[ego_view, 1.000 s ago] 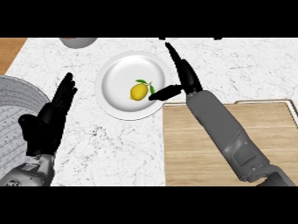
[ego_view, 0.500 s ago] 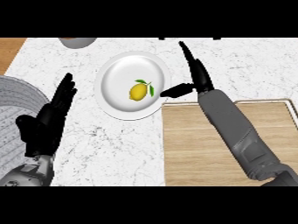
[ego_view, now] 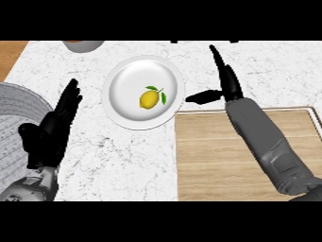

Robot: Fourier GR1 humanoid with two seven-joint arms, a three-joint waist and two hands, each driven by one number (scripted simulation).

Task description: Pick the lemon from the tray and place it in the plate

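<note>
Currently, item by item, for your check:

- Lemon: lies on the plate, left of your right hand's thumb and apart from it, with its leaf on the side towards the hand.
- Plate: white and round, left of the right hand. The thumb tip sits just beside its rim; you cannot tell whether they touch.
- Right hand: fingers straight and pointing away from you, thumb spread towards the plate. It holds nothing.
- Tray: wooden, under the right forearm. The lemon is not on it.
- Left hand: resting open on the far side of the plate from the right hand. It holds nothing.

Judgement: the placing looks done, and the step in hand is getting clear.

Method:
- Raise the right hand first, then draw it back over the tray, away from the plate.
- Keep the thumb off the rim, since a nudge could shift the plate and roll the lemon.
- Leave the fingers straight so nothing catches.
- Keep the left hand where it is.
</note>
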